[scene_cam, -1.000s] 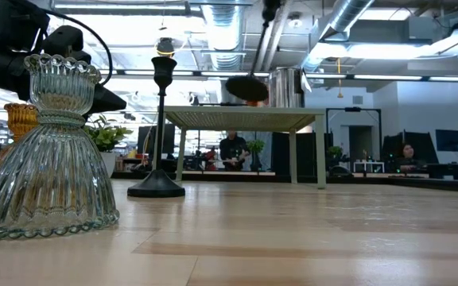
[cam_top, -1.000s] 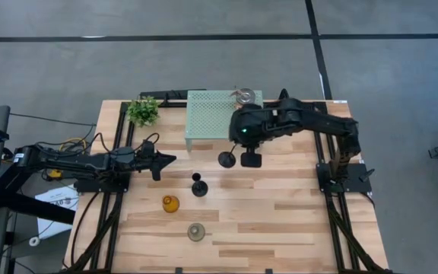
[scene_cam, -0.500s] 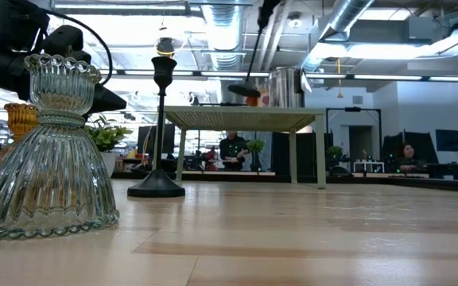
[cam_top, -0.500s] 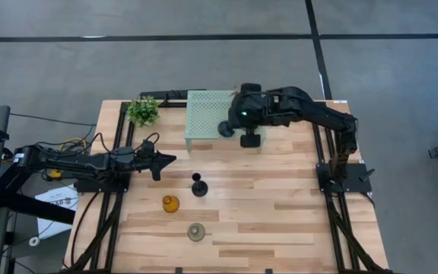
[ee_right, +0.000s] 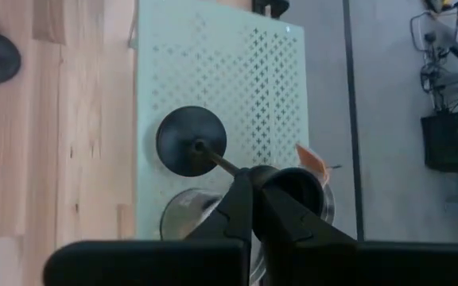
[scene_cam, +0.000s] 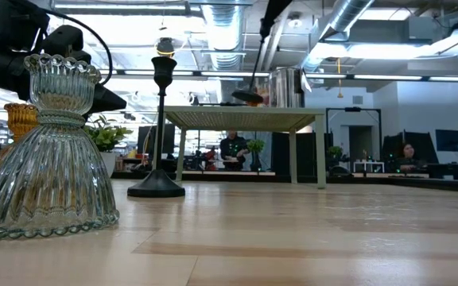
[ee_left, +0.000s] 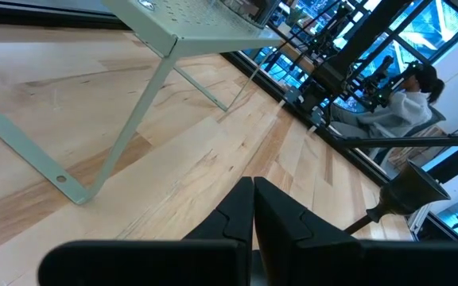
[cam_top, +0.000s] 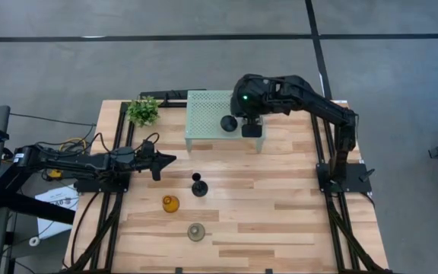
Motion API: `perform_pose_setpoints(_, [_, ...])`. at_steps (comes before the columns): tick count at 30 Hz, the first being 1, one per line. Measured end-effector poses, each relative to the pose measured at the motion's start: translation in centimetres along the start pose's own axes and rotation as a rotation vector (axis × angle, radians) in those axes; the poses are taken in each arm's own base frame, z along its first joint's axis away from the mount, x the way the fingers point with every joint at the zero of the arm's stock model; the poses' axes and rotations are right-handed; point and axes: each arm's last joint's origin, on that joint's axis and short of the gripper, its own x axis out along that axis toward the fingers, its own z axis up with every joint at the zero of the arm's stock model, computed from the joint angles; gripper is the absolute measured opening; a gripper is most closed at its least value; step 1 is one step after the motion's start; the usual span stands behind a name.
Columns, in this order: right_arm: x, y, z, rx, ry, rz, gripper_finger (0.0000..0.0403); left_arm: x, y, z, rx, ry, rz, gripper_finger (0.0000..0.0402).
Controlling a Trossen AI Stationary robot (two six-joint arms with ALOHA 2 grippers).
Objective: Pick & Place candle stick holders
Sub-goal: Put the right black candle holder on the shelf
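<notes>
Perforated shelf (cam_top: 210, 113), black holder (cam_top: 229, 122) tilted above

Grey floor (cam_top: 204, 53), exposed ceiling ducts (scene_cam: 348, 24), people seated at desks (scene_cam: 408, 155).

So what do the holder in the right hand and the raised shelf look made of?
Black holder: likely matte painted metal, going by its thin rigid stem and dull disc base. Raised shelf: probably pale green powder-coated sheet metal, given its punched perforations and thin bent legs.
</notes>
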Motion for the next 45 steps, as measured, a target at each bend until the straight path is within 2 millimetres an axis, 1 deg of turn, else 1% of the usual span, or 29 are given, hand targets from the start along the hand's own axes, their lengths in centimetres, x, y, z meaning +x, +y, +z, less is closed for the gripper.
perform_pose_setpoints(4, [0.1,-0.2,-0.3,0.01,0.013,0.029,0.0,0.0,0.0,0.0,0.0,0.0,0.0,0.0011])
perform_pose_setpoints(14, [0.2,-0.3,-0.3,0.017,-0.001,0.055,0.0,0.0,0.0,0.0,0.0,-0.003,0.005,0.0011])
perform_pose_setpoints(19, [0.9,-0.2,-0.5,0.013,0.023,0.077,0.0,0.0,0.0,0.0,0.0,-0.004,0.006,0.0011])
perform_pose_setpoints(25, [1.4,-0.2,-0.3,0.015,0.009,0.068,0.0,0.0,0.0,0.0,0.0,-0.005,0.006,0.0011])
perform_pose_setpoints(42, [1.6,-0.6,-0.5,0.009,0.008,0.081,0.0,0.0,0.0,0.0,0.0,-0.004,0.006,0.0011])
perform_pose_setpoints(45, [2.2,-0.6,-0.5,0.013,0.012,0.096,0.0,0.0,0.0,0.0,0.0,-0.004,0.006,0.0011])
